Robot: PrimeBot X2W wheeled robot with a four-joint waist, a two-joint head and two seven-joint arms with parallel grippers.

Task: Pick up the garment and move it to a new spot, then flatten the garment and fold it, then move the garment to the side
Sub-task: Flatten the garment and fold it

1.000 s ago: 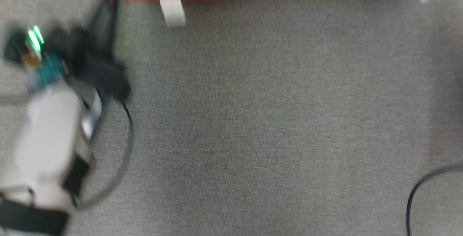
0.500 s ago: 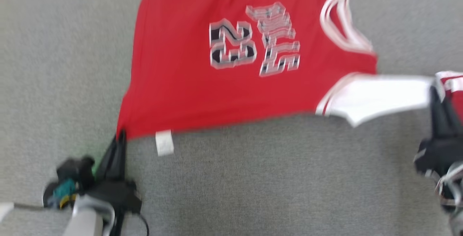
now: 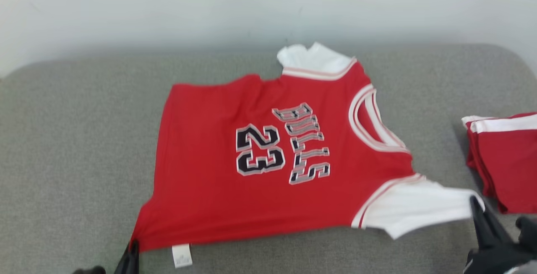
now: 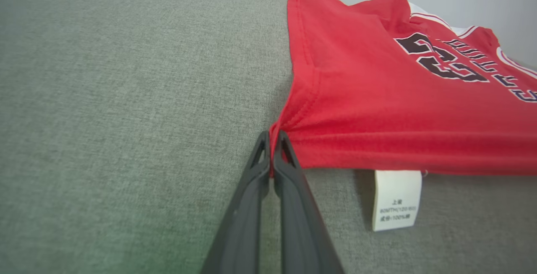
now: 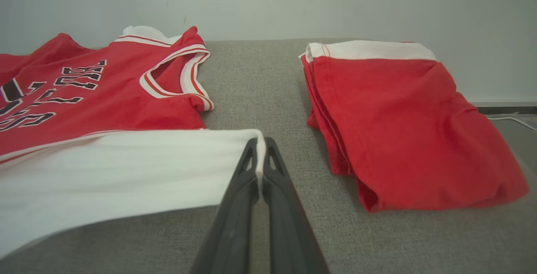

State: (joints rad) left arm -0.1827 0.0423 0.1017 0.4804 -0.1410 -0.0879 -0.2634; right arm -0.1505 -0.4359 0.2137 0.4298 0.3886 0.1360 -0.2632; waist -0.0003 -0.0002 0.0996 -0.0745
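I see the red jersey (image 3: 209, 181) spread face up across the middle of the grey fabric-covered worktop (image 3: 75, 139), its hem toward the robot's left and its neck opening toward the right. The number 23 and the lettering read sideways in the head view. The far white sleeve (image 3: 310, 58) lies bunched near the pale wall (image 3: 251, 5).

The left jaws are pressed together on the near hem corner. In the left wrist view the two dark fingers (image 4: 247, 207) meet at their tips with the red cloth pinched between them, and the hem draws into small folds there. A white care label (image 4: 396, 200) hangs out from under the hem just beside them, lying on the worktop.

The right jaws are likewise closed, pinching the edge of the near white sleeve (image 5: 126, 169). The right wrist view shows the sleeve pulled out flat from the fingers (image 5: 235, 215) toward the red body.

A folded red garment with a white band (image 5: 398, 127) lies to the right of the jersey, apart from it, with bare worktop between them.
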